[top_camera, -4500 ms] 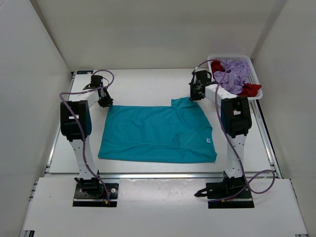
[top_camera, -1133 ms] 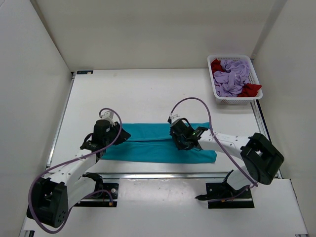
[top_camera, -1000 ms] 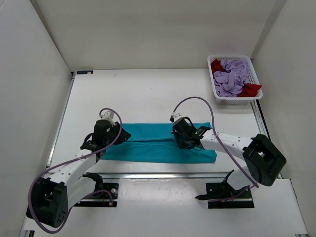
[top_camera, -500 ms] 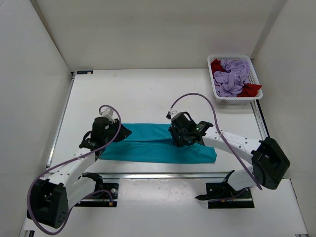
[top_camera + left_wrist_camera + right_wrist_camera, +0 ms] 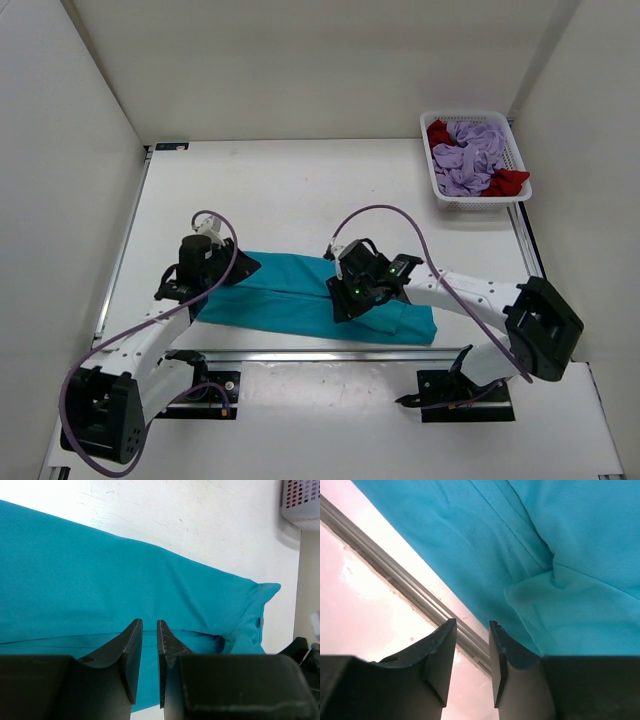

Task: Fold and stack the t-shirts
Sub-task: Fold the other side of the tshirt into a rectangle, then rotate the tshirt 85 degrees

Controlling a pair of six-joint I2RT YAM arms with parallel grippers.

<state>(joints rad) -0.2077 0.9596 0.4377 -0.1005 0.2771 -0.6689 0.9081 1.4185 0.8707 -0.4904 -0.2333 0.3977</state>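
Found the left fingers (image 5: 131, 645) a narrow slit apart, tips low over the teal t-shirt (image 5: 290, 295); could not tell of any cloth pinched between them. Found the right fingers (image 5: 442, 650) parted wider, holding nothing, with only the metal rail (image 5: 395, 575) at the near edge of the worktop (image 5: 300, 190) and the bare white surface beside it showing through the gap.

Saw the teal t-shirt lying as a long band across the near part of the worktop, folded lengthwise, with the left fingers at its left end and the right fingers over its middle, toward the near hem. Noted a small doubled flap of cloth just beside the right fingers. Saw the lavender t-shirt (image 5: 470, 150) and the red t-shirt (image 5: 507, 181) bunched together in the white basket (image 5: 476, 202) at the far right corner, well apart from the work.

Judged the step in hand to be the folding of the first shirt: lengthwise fold made, crosswise folds not yet done, nothing stacked.

Judged the next move to call for a fresh grip on one short end of the band, all layers taken together, then a low, even carry over toward the other end, without dragging the lower layer or opening the long fold.
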